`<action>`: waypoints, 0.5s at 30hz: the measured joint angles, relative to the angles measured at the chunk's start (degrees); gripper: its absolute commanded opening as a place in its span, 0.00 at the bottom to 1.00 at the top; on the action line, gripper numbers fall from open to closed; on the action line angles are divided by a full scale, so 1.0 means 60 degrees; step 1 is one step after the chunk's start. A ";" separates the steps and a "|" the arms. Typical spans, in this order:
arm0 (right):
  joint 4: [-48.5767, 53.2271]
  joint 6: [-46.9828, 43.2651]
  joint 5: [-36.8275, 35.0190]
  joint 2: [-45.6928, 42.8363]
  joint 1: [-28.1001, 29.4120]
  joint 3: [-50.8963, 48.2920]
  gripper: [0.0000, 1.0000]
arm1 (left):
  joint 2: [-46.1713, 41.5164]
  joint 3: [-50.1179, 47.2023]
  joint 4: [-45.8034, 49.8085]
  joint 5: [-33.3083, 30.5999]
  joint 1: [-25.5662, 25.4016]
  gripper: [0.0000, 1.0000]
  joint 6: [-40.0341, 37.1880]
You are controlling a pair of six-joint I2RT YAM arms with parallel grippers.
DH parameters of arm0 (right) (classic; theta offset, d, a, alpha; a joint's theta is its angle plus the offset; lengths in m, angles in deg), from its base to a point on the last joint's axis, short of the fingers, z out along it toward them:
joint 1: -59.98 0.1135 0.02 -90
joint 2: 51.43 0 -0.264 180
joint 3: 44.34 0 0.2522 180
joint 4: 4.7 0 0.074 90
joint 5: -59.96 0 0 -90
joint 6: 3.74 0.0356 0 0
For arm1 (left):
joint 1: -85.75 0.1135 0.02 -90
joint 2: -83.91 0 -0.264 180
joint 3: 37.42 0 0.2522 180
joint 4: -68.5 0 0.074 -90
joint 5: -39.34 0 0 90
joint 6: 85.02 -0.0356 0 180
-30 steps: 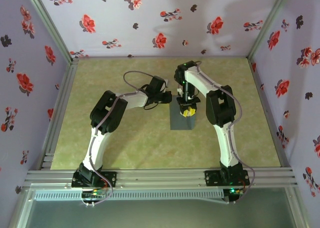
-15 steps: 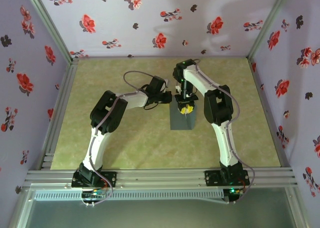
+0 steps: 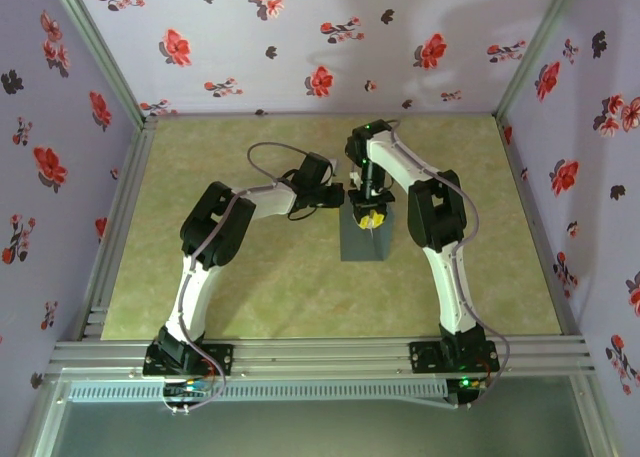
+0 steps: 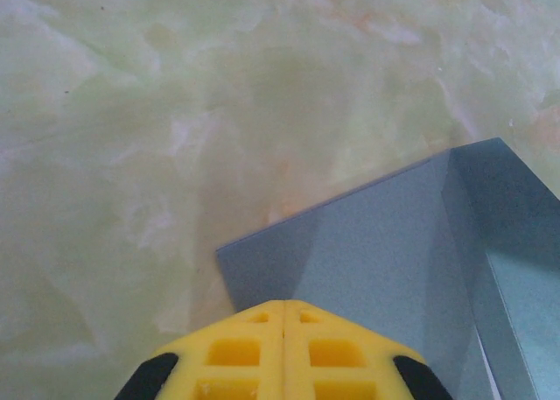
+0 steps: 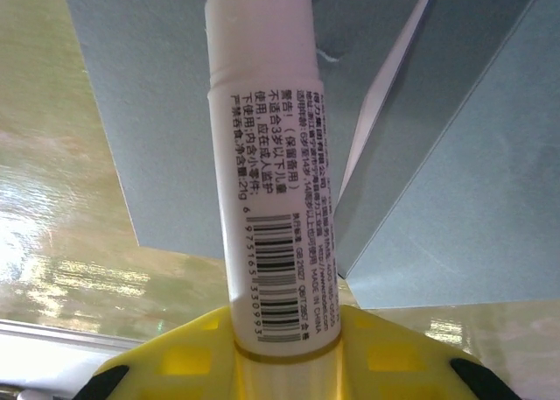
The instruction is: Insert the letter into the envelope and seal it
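The slate-grey envelope (image 3: 362, 245) lies flat on the table between both arms, its flap (image 5: 472, 181) lifted open. A thin white strip (image 5: 385, 94) at its mouth looks like the letter's edge, and the rest of the letter is hidden inside. My right gripper (image 3: 372, 220) (image 5: 284, 347) is shut on a white glue stick (image 5: 271, 172) that points down at the envelope's far end. My left gripper (image 3: 345, 199) (image 4: 283, 305) is shut with nothing between its fingers, its tips over the envelope's (image 4: 385, 242) far left corner.
The pale green marbled tabletop (image 3: 250, 287) surrounds the envelope. Flowered walls (image 3: 80, 127) stand on three sides. An aluminium rail (image 3: 320, 355) runs along the near edge by the arm bases.
My right gripper with the glue stick has shifted slightly to the left. The left gripper and the envelope have stayed put.
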 measured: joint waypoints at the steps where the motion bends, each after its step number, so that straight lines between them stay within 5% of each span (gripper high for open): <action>1: -0.0069 0.0000 0.0025 -0.0073 0.0018 -0.0182 0.00 | 0.0000 0.0000 0.0007 0.0004 -0.0004 0.00 0.0000; 15: -0.0186 -0.0004 0.0022 -0.1872 0.0288 -0.1883 0.00 | 0.0000 0.0004 0.0033 0.0011 -0.0106 0.00 0.0004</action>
